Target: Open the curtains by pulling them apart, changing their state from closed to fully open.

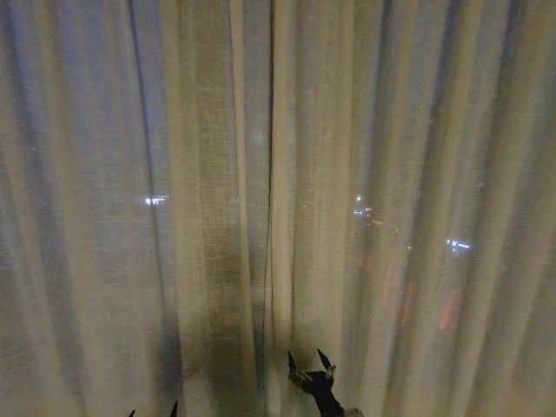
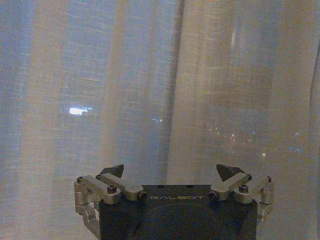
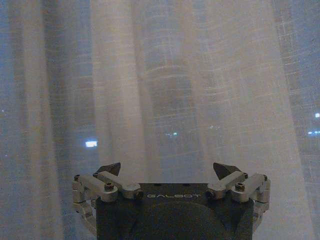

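Curtains [image 1: 174,217] hang closed right in front, panels meeting at a dark seam down the middle. Right gripper [image 1: 311,363] sits low just right of it, fingers spread, empty. Left gripper [image 2: 170,172] likewise spread, low left.

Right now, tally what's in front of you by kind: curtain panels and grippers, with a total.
Sheer curtain panels: 2, the left panel and the right panel, meeting at a closed seam.
Grippers: 2, the left gripper and the right gripper, both open, low before the fabric.
Total: 4
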Motion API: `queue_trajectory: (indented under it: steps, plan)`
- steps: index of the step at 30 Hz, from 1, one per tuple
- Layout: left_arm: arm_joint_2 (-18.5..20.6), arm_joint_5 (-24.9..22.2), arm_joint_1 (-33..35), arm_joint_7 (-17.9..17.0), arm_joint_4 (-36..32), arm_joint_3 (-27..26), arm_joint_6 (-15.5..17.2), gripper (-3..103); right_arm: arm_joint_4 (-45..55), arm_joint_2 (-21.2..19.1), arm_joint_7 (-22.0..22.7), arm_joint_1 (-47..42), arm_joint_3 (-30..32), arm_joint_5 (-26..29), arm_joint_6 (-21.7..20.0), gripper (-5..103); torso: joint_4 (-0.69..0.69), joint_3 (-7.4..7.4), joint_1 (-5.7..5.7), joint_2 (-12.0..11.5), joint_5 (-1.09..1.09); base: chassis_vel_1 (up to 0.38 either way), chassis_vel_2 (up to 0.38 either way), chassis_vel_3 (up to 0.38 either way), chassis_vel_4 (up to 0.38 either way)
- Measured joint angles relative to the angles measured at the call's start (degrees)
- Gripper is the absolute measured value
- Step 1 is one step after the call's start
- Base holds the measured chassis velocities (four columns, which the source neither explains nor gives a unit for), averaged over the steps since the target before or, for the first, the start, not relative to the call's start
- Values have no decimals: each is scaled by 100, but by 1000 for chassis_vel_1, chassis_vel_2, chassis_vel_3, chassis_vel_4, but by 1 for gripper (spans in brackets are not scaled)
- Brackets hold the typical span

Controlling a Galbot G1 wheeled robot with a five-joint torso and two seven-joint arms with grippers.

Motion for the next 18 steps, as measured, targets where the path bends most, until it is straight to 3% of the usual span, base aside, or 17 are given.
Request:
queue_trajectory:
  steps: [18]
  plan:
    - [-131,210,221,1,-46,-115,-132,100,-1006,1,478,1272,-198,-195,-97,100,0,0,0,0,0,0,0,0,0]
